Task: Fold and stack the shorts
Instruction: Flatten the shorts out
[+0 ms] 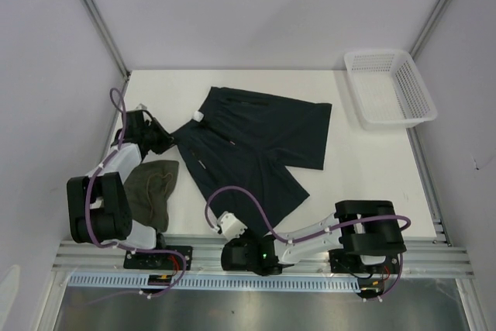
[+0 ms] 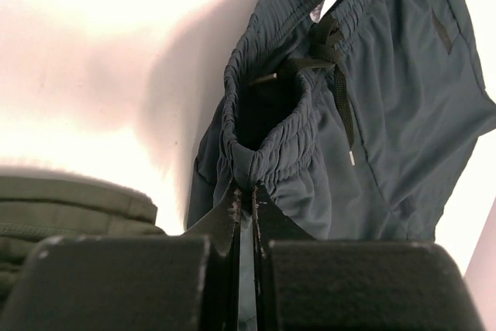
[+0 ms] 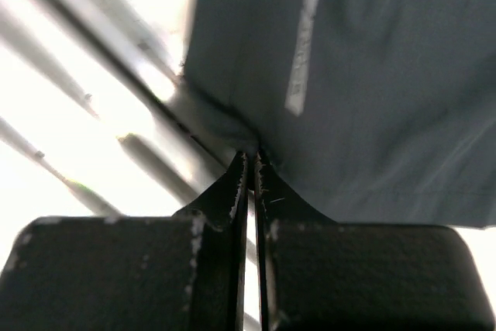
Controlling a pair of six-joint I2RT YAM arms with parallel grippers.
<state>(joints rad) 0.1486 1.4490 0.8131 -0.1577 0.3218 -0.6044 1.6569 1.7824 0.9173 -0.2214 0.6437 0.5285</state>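
Observation:
The dark navy-teal shorts [image 1: 260, 141] lie spread flat in the middle of the table, waistband to the left. My left gripper [image 1: 164, 139] is at the waistband's left end. In the left wrist view it [image 2: 246, 189] is shut on the gathered elastic waistband [image 2: 267, 156]. My right gripper [image 1: 252, 238] is low at the near edge, by the hem of the lower leg. In the right wrist view it [image 3: 250, 154] is shut on a corner of the navy cloth [image 3: 372, 91]. The olive-green shorts [image 1: 151, 190] lie bunched and folded at the near left, also seen as the olive-green shorts [image 2: 62, 207] in the left wrist view.
A white mesh basket [image 1: 364, 56] stands at the back right corner. Metal rails [image 1: 310, 257] run along the near edge by the arm bases. Grey walls close in the table on the left, back and right.

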